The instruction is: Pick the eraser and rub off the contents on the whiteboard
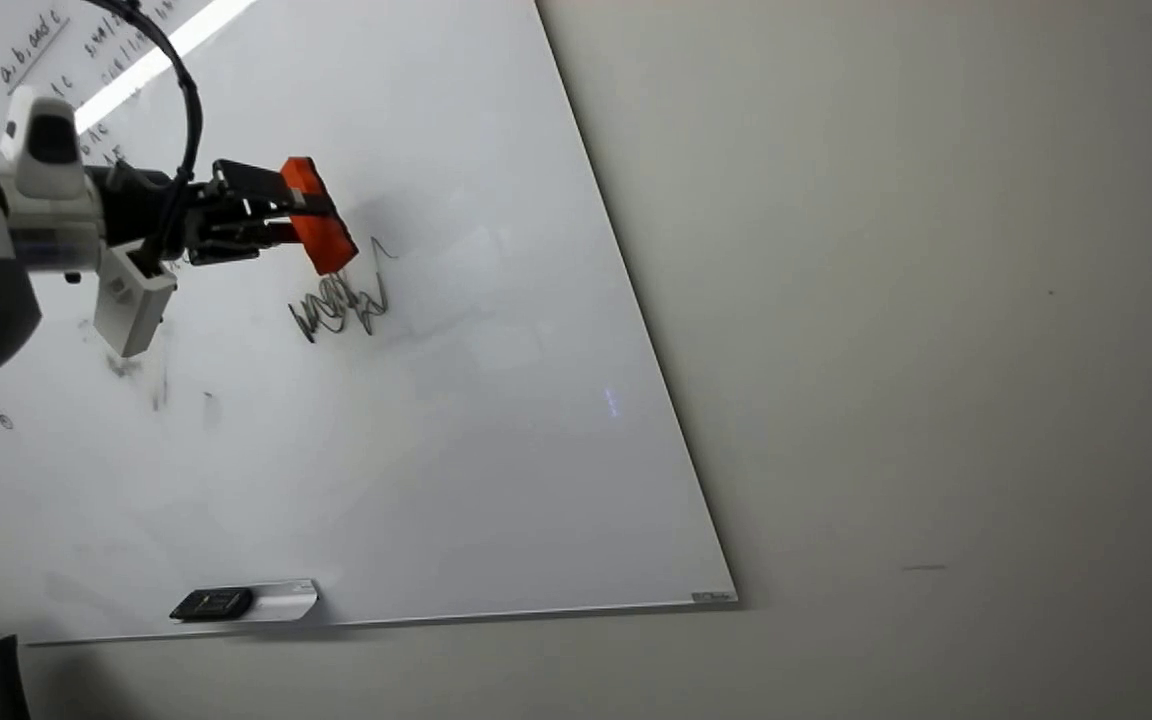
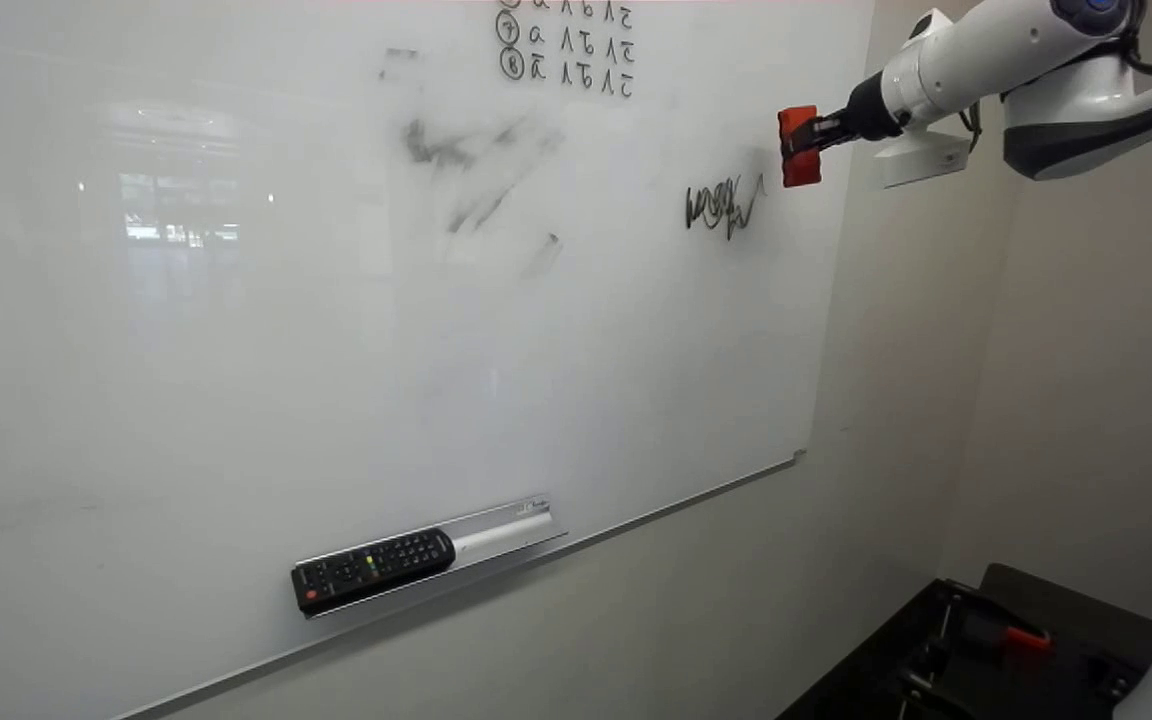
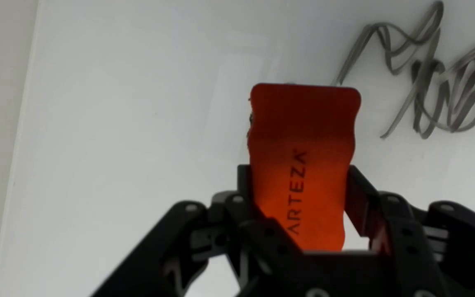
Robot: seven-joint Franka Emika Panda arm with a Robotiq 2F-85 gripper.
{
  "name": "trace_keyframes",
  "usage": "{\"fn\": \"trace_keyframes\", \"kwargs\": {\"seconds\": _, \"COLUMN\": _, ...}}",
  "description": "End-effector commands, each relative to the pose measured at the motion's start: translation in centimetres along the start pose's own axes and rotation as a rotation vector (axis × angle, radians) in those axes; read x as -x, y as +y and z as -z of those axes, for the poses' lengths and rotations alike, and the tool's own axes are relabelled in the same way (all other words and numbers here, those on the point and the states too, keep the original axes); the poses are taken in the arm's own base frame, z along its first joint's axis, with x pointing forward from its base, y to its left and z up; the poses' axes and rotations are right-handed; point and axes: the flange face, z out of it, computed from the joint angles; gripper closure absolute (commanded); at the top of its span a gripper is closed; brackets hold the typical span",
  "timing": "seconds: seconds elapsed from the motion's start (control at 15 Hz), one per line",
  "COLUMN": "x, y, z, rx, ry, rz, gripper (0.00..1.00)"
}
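Observation:
My gripper (image 3: 299, 177) is shut on the orange-red eraser (image 3: 303, 123), with one finger on each side. The eraser also shows in both exterior views (image 1: 326, 240) (image 2: 800, 172). It seems held a little off the whiteboard (image 1: 496, 480), with a soft shadow on the board beside it. The contents, a jagged dark scribble (image 1: 336, 305), lie below the eraser in an exterior view. The scribble also shows to the left of and below the eraser in an exterior view (image 2: 721, 205), and up and right of it in the wrist view (image 3: 447, 90). The eraser's rubbing face is hidden.
A black remote control (image 2: 376, 568) lies in a small metal tray (image 2: 506, 535) at the board's lower edge. Columns of writing (image 2: 576, 45) and grey smudges (image 2: 476, 160) are elsewhere on the board. The board's side edge meets the wall (image 1: 936, 350). A black table (image 2: 1026, 650) stands low.

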Motion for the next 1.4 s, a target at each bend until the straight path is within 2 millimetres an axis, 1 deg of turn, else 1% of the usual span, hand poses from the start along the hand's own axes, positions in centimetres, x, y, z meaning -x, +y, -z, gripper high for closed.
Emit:
{"fn": "trace_keyframes", "kwargs": {"seconds": 0.0, "x": -1.4, "y": 0.5, "z": -1.3, "rx": -0.009, "ry": 0.048, "rz": -0.022, "gripper": 0.7}}
{"fn": "trace_keyframes", "kwargs": {"seconds": 0.2, "x": -0.6, "y": 0.2, "z": -2.6, "rx": -0.026, "ry": 0.057, "rz": -0.045, "gripper": 0.7}}
{"fn": "trace_keyframes", "kwargs": {"seconds": 0.47, "x": 1.5, "y": -0.2, "z": -5.0, "rx": -0.031, "ry": 0.052, "rz": -0.082, "gripper": 0.7}}
{"fn": "trace_keyframes", "kwargs": {"seconds": 0.67, "x": 2.7, "y": -0.8, "z": -6.1, "rx": -0.01, "ry": 0.086, "rz": -0.117, "gripper": 0.7}}
{"fn": "trace_keyframes", "kwargs": {"seconds": 0.87, "x": 4.3, "y": -1.6, "z": -7.2, "rx": -0.016, "ry": 0.099, "rz": -0.143, "gripper": 0.7}}
{"fn": "trace_keyframes", "kwargs": {"seconds": 0.93, "x": 4.8, "y": -1.6, "z": -7.2, "rx": -0.041, "ry": 0.084, "rz": -0.145, "gripper": 0.7}}
{"fn": "trace_keyframes", "kwargs": {"seconds": 1.2, "x": 5.6, "y": -1.6, "z": -7.4, "rx": -0.139, "ry": 0.01, "rz": -0.183, "gripper": 0.7}}
{"fn": "trace_keyframes", "kwargs": {"seconds": 1.33, "x": 6.3, "y": -2.0, "z": -7.6, "rx": -0.181, "ry": -0.027, "rz": -0.191, "gripper": 0.7}}
